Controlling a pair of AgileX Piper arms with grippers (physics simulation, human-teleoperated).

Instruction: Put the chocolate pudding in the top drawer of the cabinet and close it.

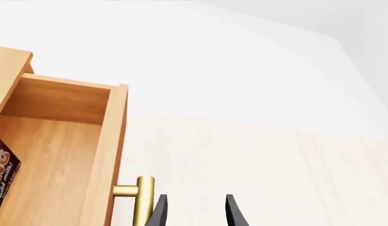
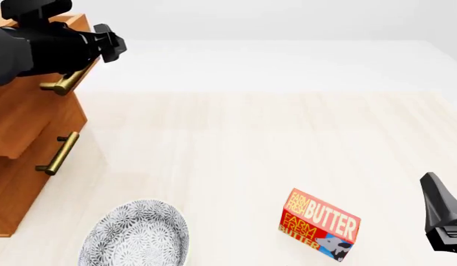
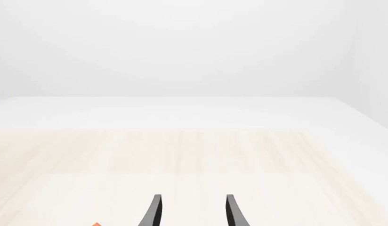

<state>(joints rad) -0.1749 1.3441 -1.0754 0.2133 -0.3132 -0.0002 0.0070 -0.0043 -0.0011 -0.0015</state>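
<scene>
Pudding [image 1: 2, 176] lies inside the open top drawer [image 1: 62, 155], frame left. Left gripper [image 1: 195, 212] beside the brass handle [image 1: 139, 197], fingers parted, empty. Right gripper [image 3: 191, 211] likewise parted, empty.

- You have the cabinet [image 2: 21, 127] at the table's [image 2: 250, 138] far left, its top drawer [image 1: 62, 141] pulled open above the lower drawer [image 2: 36, 138].
- The chocolate pudding [image 1: 4, 176] lies inside that open drawer.
- Near you, the plate [image 2: 136, 235] sits left of the butter box [image 2: 319, 224].
</scene>
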